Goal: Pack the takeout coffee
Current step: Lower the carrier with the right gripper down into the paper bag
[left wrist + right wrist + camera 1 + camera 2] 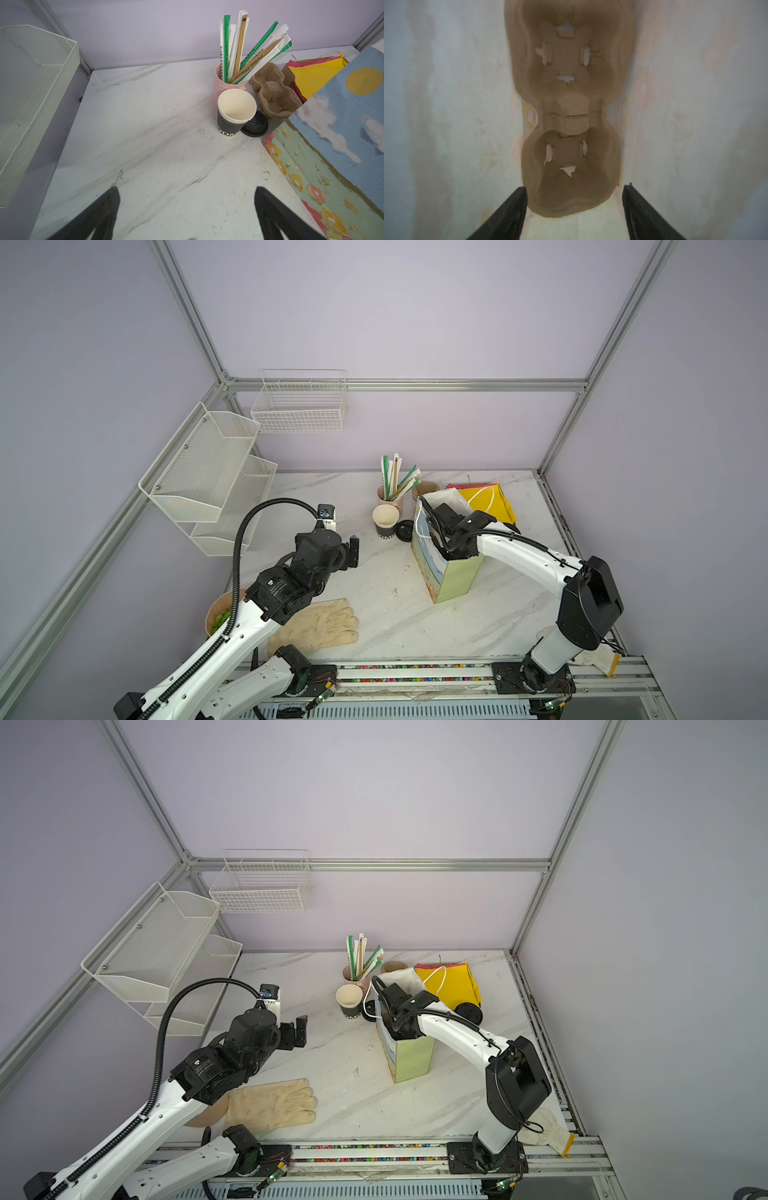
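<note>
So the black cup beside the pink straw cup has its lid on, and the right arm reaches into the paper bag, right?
Not quite: the black cup is open, and a black lid lies on the table beside it, as the left wrist view shows. The rest holds: it stands beside the pink straw cup, and the right arm reaches into the paper bag.

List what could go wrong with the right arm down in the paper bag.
On withdrawal, the right gripper could snag the paper bag and tip it. The cup carrier lies inside with its end between the jaws and might lift out too. The black cup stands open, close beside the bag; a shove could topple it.
</note>
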You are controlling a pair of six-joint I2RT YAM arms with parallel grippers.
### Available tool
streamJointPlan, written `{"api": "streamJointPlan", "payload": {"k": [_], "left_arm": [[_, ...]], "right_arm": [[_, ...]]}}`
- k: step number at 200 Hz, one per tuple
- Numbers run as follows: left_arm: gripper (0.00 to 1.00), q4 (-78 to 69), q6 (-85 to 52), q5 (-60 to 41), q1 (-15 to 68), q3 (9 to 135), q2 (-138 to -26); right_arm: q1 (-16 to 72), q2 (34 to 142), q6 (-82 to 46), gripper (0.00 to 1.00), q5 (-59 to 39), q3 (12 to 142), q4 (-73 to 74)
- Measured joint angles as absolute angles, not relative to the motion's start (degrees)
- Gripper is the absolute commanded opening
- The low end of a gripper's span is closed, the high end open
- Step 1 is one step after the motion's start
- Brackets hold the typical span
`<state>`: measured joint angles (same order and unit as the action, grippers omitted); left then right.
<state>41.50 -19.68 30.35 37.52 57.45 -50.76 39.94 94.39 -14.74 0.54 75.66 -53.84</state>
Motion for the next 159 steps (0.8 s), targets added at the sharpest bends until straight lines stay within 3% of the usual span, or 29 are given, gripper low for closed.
{"api": "streamJointPlan", "payload": {"k": [159], "left_arm": [[1.0,41.67,-18.96,30.28,37.52,57.45,-51.0]], "right_arm": [[39.24,94.39,-15.0,0.86,-1.37,73.17,-51.59]]}}
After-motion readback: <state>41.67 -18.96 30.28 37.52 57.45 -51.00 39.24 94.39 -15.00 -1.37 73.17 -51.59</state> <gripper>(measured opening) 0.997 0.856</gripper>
